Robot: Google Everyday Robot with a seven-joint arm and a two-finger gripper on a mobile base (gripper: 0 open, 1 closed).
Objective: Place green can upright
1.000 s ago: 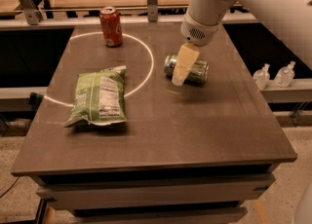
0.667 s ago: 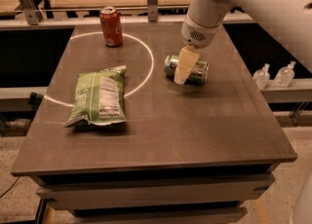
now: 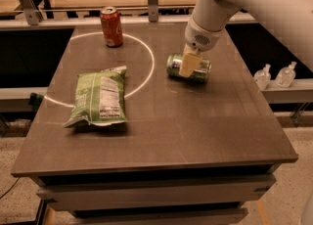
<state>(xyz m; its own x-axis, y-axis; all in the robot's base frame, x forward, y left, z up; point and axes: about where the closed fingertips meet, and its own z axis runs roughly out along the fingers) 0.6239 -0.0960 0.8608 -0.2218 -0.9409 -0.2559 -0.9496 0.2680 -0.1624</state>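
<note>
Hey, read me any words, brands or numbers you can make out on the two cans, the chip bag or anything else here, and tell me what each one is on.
No text here can be read.
Red can: pale marking on its side, too blurred to read.
Green chip bag: white printed panel, too small to read.
Green can, lying on its side: pale markings, unreadable; the gripper covers its middle.
</note>
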